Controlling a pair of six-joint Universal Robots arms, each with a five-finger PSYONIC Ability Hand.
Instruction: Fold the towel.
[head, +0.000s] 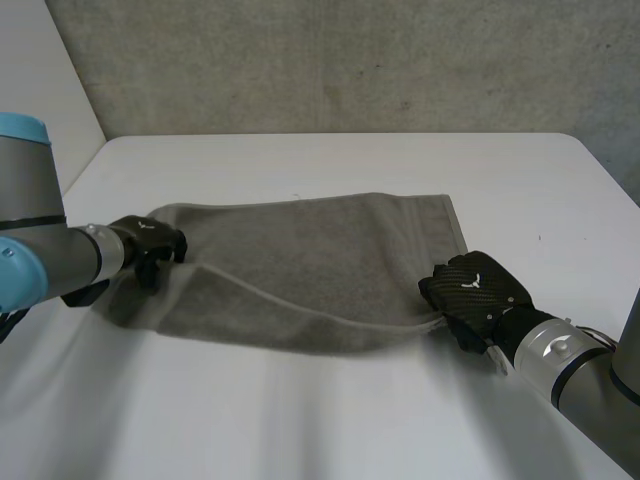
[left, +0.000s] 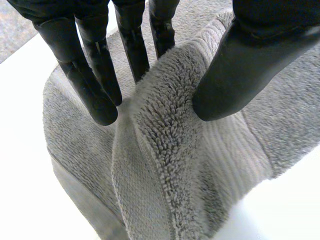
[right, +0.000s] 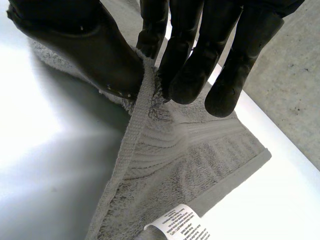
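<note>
A grey towel (head: 320, 260) lies spread across the white table (head: 330, 420), and its near edge is raised in a line between my two hands. My left hand (head: 150, 240) is at the towel's left near corner. In its wrist view a raised ridge of towel (left: 165, 165) sits pinched between the thumb (left: 240, 65) and the fingers (left: 90, 85). At the right near corner, my right hand (head: 470, 285) has its thumb (right: 90, 50) and fingers (right: 185, 75) pinching the towel's hem (right: 137, 130). A white care label (right: 182, 224) hangs from the towel below that grip.
A grey wall (head: 350, 60) rises behind the table's far edge. Bare table surface lies in front of the towel and to its right. The far half of the towel lies flat.
</note>
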